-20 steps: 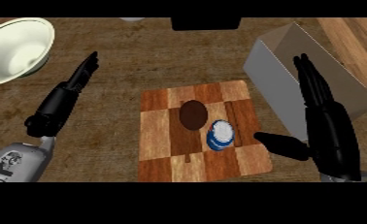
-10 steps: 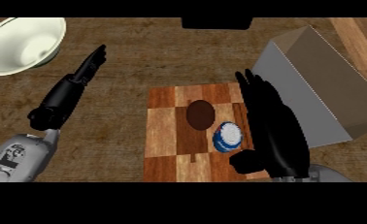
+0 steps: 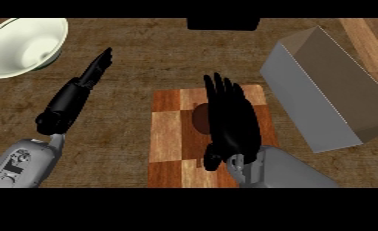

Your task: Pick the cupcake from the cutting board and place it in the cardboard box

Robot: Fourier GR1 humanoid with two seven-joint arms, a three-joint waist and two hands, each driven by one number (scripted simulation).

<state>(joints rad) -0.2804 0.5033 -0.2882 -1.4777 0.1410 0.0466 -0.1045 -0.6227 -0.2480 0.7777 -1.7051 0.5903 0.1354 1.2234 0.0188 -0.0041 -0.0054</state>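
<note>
Over the cutting board, the right robot hand spreads flat, fingers straight, hiding the cupcake; left robot hand rests released on the desk.

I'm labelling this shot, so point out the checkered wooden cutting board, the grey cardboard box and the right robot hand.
Checkered wooden cutting board (image 3: 171, 140): head view, bare left half.
Grey cardboard box (image 3: 310, 107): head view, outer grey side wall.
Right robot hand (image 3: 232, 120): head view, back of hand.

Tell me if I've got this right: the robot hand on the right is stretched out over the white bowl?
Not quite. In the head view the right robot hand is stretched out over the cutting board; the white bowl sits far off at the upper left.
</note>
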